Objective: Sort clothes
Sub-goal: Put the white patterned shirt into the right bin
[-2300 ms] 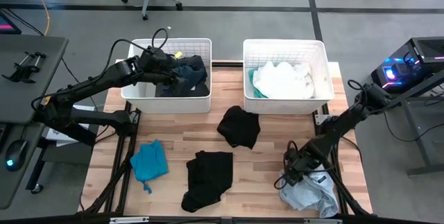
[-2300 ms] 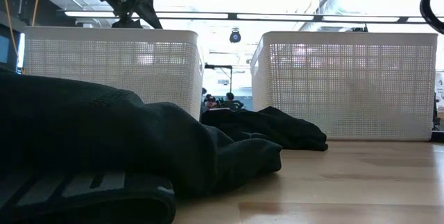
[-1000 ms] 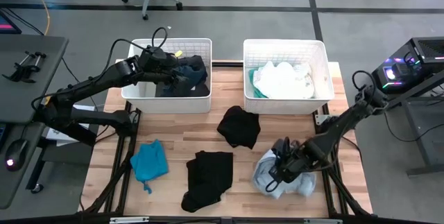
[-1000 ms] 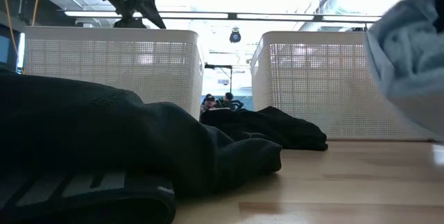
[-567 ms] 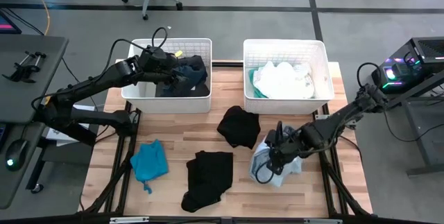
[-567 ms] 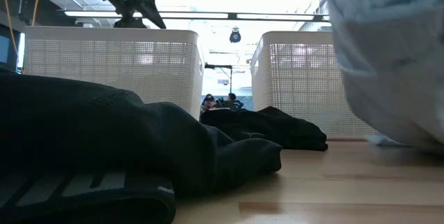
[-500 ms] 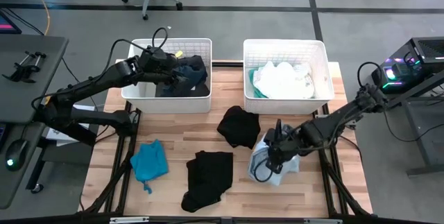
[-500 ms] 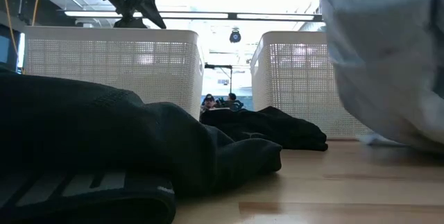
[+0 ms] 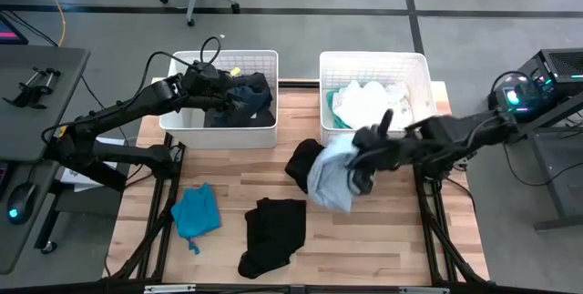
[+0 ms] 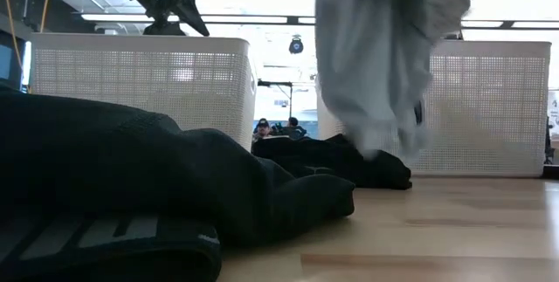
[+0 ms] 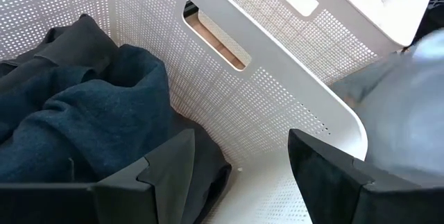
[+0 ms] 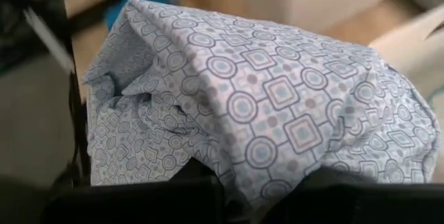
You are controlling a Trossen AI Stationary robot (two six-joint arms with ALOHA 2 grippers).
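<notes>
- A pale grey-blue patterned garment (image 9: pixel 330 177) is held clear of the table (image 9: pixel 364 239) by the right gripper (image 9: pixel 362 159), whose fingers are clamped on the cloth; it hangs at about 7 o'clock from the right basket (image 9: pixel 420 121), over the edge of a black garment (image 9: pixel 307 165)
- In the low view the same garment (image 10: pixel 377 55) is seen dangling in front of the right basket (image 10: pixel 489 107), its lowest fold just above the black garment (image 10: pixel 367 167)
- In the right wrist view the printed cloth (image 12: pixel 277 106) fills nearly everything, so the grip itself is hidden
- The left gripper (image 9: pixel 219 89) is poised over the left basket (image 9: pixel 182 123), at 11 o'clock on the table; in the left wrist view its fingers (image 11: pixel 170 161) stand apart and hold nothing, above dark navy and black clothes (image 11: pixel 76 120)
- Judged as done: dark pieces (image 9: pixel 248 96) lie in the left basket, and white and teal pieces (image 9: pixel 369 105) lie in the right one
- Judged as left: the carried piece is not yet in a basket; the black garment at the centre, a second black garment (image 9: pixel 271 232) at 6 o'clock and a bright blue garment (image 9: pixel 196 212) at 8 o'clock lie on the table
- The sorting is judged to be somewhat past halfway, with one piece in the air and three on the wood
</notes>
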